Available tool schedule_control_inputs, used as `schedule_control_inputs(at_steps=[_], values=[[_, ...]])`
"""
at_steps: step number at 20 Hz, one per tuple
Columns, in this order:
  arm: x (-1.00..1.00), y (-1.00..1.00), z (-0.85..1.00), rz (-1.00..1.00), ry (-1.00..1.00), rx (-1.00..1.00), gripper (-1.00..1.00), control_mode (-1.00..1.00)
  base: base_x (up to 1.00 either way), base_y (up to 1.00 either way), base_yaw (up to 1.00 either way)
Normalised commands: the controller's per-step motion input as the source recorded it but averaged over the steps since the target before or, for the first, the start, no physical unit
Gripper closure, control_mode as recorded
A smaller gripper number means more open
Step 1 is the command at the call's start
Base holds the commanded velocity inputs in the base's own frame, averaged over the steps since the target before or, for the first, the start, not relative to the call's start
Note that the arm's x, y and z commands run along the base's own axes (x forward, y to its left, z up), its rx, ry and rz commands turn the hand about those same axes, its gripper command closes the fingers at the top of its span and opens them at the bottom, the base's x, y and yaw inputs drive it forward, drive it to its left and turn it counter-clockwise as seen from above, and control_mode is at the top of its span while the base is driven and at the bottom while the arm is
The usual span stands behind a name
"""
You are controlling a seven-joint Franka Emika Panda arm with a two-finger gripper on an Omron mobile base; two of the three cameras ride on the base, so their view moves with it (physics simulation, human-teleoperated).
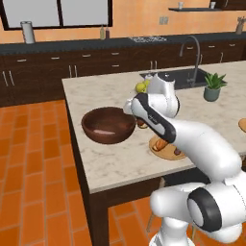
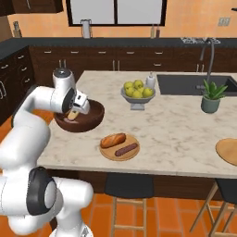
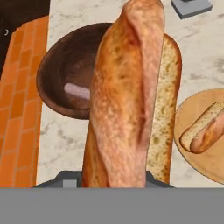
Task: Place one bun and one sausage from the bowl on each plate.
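While the near plate (image 2: 107, 155) already has its bun (image 2: 113, 140) and sausage (image 2: 126, 149), the gripper (image 2: 72, 114) is pinching a second bun (image 3: 131, 96) beside the wooden bowl (image 1: 98, 133), where one sausage (image 3: 77, 91) is left. Far plate (image 2: 227, 150) is bare, so roughly halfway.

Even, bright, shadeless light covers the rendered kitchen, with only a faint sheen inside the bowl (image 1: 108, 126) and soft, low-detail edges everywhere, the bun (image 3: 127, 96) looming coarse and blocky up close.

No readable text, label or number appears anywhere.
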Motion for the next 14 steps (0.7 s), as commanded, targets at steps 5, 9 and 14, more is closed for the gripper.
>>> schedule_control_inputs(at_steps=[5,9,14], values=[[0.0,0.0,0.0,0.0,0.0,0.0,1.0,1.0,-0.32,-0.97,-0.07],[0.0,0.0,0.0,0.0,0.0,0.0,1.0,1.0,-0.01,-1.0,-0.01],[0.0,0.0,0.0,0.0,0.0,0.0,1.0,1.0,0.03,-1.0,0.0]])
